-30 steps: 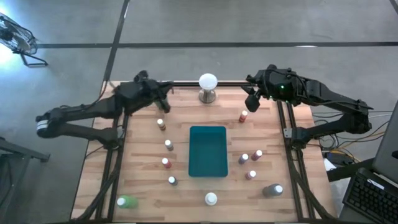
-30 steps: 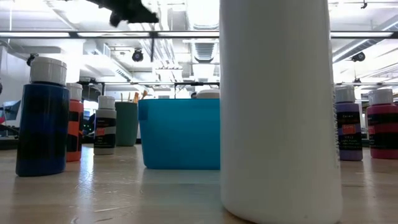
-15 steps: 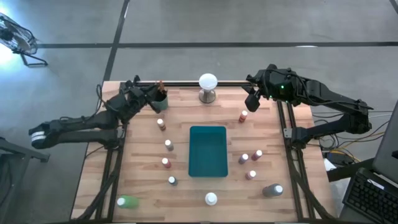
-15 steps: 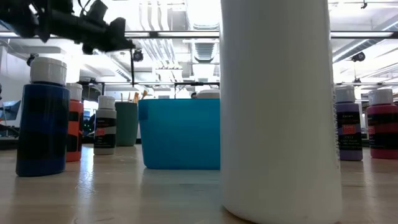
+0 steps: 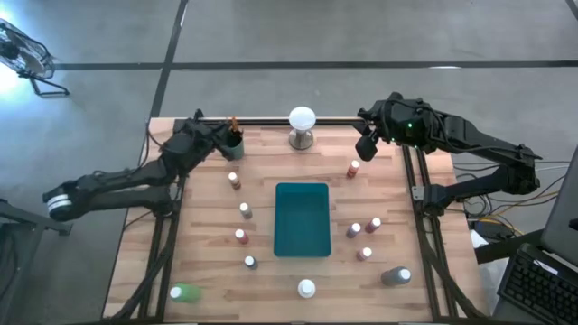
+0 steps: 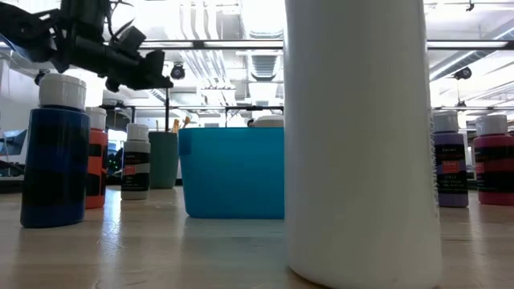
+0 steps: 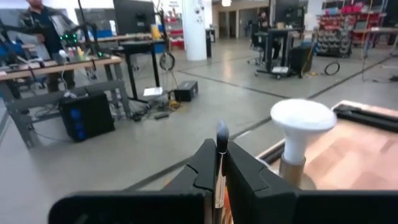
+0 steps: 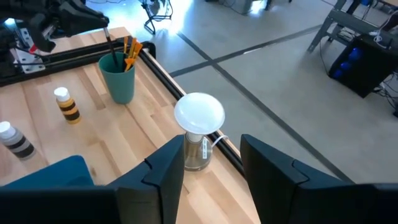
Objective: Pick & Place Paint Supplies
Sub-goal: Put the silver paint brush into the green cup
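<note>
We are watching the left gripper (image 5: 219,140) drawing back toward the table's left edge, uncovering the teal cup (image 5: 233,144) of brushes at the far left. It is still clamping a thin brush (image 7: 221,155). The right gripper (image 5: 366,147) is narrowing its fingers.

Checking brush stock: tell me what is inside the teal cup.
The teal cup holds orange-handled brushes, their tips sticking out above the rim. A dark brush pinched in the left gripper reaches into it. The cup's wall hides the brushes' lower ends and the bottom.
</note>
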`<state>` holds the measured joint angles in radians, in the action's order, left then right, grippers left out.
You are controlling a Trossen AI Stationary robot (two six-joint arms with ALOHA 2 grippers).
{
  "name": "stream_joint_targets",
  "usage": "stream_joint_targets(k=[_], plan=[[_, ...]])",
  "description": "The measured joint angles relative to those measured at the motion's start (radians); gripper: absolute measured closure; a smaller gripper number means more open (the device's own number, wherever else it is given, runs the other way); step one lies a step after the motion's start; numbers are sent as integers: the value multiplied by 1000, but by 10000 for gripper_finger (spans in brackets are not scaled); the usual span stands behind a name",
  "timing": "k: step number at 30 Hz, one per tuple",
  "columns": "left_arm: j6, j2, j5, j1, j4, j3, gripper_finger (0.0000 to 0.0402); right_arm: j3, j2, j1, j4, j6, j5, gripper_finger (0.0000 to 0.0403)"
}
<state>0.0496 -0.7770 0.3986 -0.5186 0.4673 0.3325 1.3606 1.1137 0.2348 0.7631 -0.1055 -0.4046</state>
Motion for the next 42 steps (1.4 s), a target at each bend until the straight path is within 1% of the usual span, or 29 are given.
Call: stream_joint_targets(k=[7,12,15,17,21,24,26,31,37,42], plan=[[-39,-69,-26,-39,21,-20,385,-20,0,0,1,-1,0,226],[-51,-81,-161,-93,167,-101,385,-30,0,0,1,-3,0,211],[-74,-80,-196,-143,165,-139,385,-31,0,0,2,-3,0,205],[-89,-80,-240,-172,166,-152,385,-31,0,0,2,-3,0,203],[-91,-80,-293,-215,169,-155,385,-31,0,3,0,-3,0,203],[-85,-88,-371,-252,170,-150,385,-31,0,5,-5,-4,-1,209],[-85,-104,-411,-277,169,-150,385,-31,0,5,-9,-3,-2,214],[-92,-155,-472,-337,167,-150,385,-31,0,5,-13,0,-1,226],[-95,-193,-505,-346,173,-132,385,-31,0,5,-14,0,-1,231],[-89,-235,-515,-347,153,-98,385,-31,0,5,-19,0,-1,218]])
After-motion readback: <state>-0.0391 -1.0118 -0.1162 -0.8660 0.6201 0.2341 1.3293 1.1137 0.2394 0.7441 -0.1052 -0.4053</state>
